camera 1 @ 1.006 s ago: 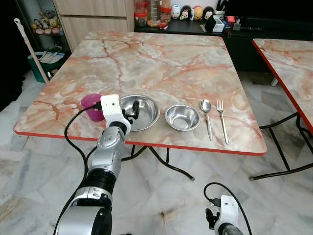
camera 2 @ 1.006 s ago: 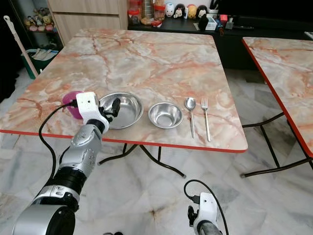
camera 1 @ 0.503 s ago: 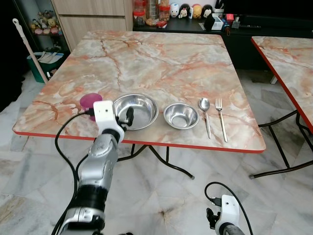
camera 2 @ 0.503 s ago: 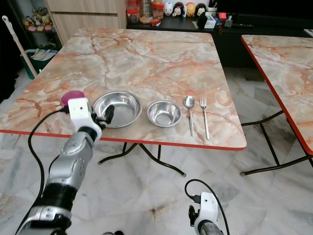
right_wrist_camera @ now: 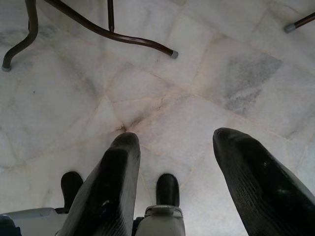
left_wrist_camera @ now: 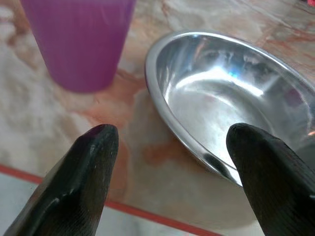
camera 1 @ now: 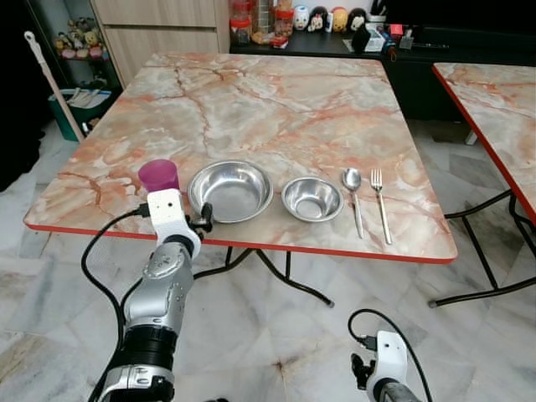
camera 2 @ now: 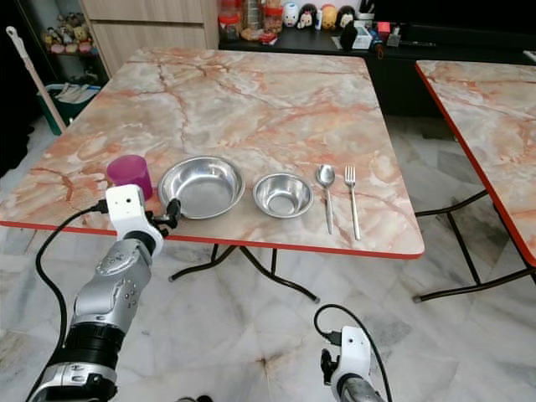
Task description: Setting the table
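Note:
A purple cup (camera 1: 158, 176) stands upright near the front left of the marble table (camera 1: 276, 92). To its right lie a large steel bowl (camera 1: 230, 191), a small steel bowl (camera 1: 311, 199), a spoon (camera 1: 353, 197) and a fork (camera 1: 379, 201) in a row. My left gripper (camera 1: 203, 218) hovers open at the table's front edge, just before the gap between cup and large bowl. In the left wrist view its fingers (left_wrist_camera: 83, 182) frame the cup (left_wrist_camera: 78, 39) and the bowl's rim (left_wrist_camera: 197, 147), holding nothing. My right gripper (right_wrist_camera: 177, 137) hangs open low over the floor.
A second marble table (camera 1: 494, 109) stands to the right with a gap of tiled floor (camera 1: 469, 251) between. Dark metal table legs (camera 1: 285, 280) curve under the near table. Cabinets, jars and figurines (camera 1: 318, 18) line the far wall; a green bin (camera 1: 71, 105) is far left.
My left arm has drawn back and down from the large bowl's left rim to the table's front edge, uncovering the purple cup. The cup, bowls and cutlery stay put.

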You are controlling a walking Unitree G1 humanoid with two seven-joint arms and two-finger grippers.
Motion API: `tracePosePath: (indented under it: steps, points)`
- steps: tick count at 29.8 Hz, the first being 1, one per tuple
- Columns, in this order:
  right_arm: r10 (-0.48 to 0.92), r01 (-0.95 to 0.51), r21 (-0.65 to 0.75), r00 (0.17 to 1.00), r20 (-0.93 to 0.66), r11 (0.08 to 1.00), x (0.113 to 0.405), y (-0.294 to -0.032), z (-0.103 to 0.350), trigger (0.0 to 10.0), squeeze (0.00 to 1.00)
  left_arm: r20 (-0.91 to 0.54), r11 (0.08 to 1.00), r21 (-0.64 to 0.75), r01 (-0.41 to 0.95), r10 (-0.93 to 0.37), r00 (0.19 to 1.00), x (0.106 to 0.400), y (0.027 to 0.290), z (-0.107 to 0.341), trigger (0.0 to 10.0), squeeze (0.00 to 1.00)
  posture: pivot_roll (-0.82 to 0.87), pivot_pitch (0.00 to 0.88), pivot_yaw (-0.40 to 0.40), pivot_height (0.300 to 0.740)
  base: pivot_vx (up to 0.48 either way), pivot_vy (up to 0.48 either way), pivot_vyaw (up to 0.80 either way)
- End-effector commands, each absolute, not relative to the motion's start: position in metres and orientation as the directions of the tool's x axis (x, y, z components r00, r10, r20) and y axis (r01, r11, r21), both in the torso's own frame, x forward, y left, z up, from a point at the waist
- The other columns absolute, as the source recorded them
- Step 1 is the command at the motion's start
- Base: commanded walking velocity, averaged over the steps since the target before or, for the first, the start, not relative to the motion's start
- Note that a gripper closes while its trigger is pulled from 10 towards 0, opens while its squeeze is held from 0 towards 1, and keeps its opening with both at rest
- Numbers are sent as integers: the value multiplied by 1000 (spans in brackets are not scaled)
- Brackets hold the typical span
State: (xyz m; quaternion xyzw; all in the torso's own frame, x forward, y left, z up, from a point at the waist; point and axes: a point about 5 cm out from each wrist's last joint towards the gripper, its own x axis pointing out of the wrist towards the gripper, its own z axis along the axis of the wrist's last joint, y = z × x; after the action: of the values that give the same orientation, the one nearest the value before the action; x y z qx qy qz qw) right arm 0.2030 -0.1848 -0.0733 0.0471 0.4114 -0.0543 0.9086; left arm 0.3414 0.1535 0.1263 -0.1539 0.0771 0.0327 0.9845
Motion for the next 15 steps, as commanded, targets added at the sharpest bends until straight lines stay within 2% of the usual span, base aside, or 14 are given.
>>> tracePosePath:
  steps: [1, 7, 15]
  points:
    - [-55, 135, 43, 646, -761, 990, 201, -183, -75, 10000, 0, -146, 941, -329, -85, 38, 989, 343, 155, 135, 10000, 0, 90, 46, 0, 740, 0, 0, 0]
    - [-43, 130, 54, 648, -761, 990, 202, -180, -75, 10000, 0, -167, 920, -373, -124, 65, 984, 348, 157, 138, 10000, 0, 89, 55, 2, 740, 0, 0, 0]
    - [-40, 135, 61, 644, -764, 989, 200, -179, -76, 10000, 0, -170, 923, -367, -114, 53, 984, 352, 155, 142, 10000, 0, 80, 73, 2, 740, 0, 0, 0]
